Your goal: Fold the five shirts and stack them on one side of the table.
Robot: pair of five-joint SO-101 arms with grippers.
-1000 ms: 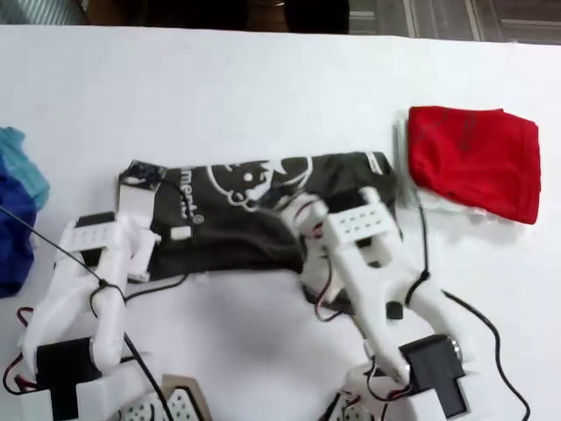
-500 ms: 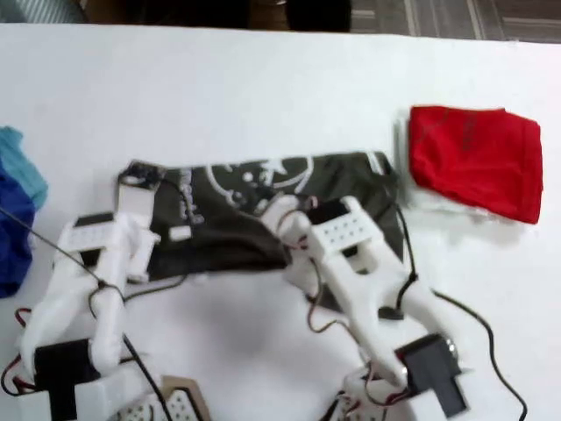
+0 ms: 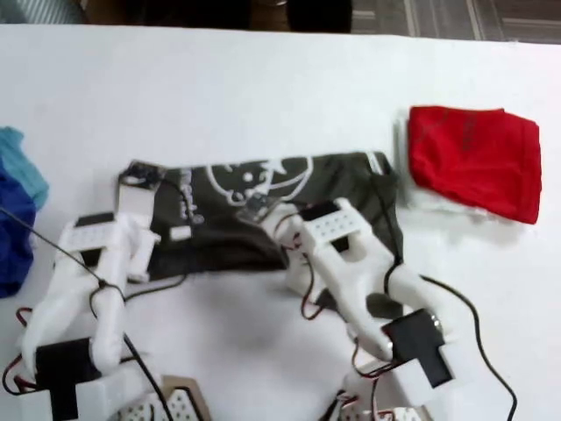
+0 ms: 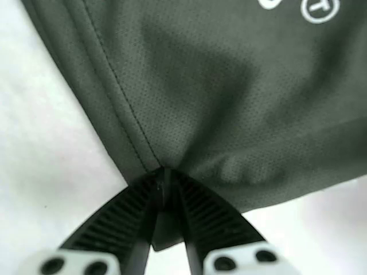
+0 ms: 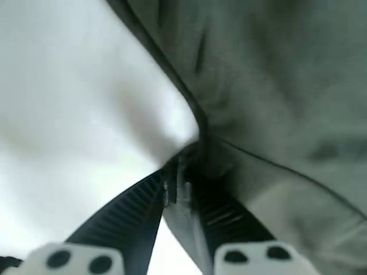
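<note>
The dark shirt [image 3: 232,210] lies partly folded, as a long band, across the middle of the high view on the white table [image 3: 263,79]. The left gripper [image 4: 164,179] is closed on its hem at the shirt's lower left corner, likely to pin that end. The right gripper [image 5: 182,172] is clamped on a fold of cloth near the shirt's centre, likely so that half can be lifted over the other. At the upper right a folded red shirt [image 3: 473,158] rests on a white one [image 3: 438,207], apparently the chosen stacking side. Bunched blue shirts [image 3: 13,224] wait unfolded at the left edge.
</note>
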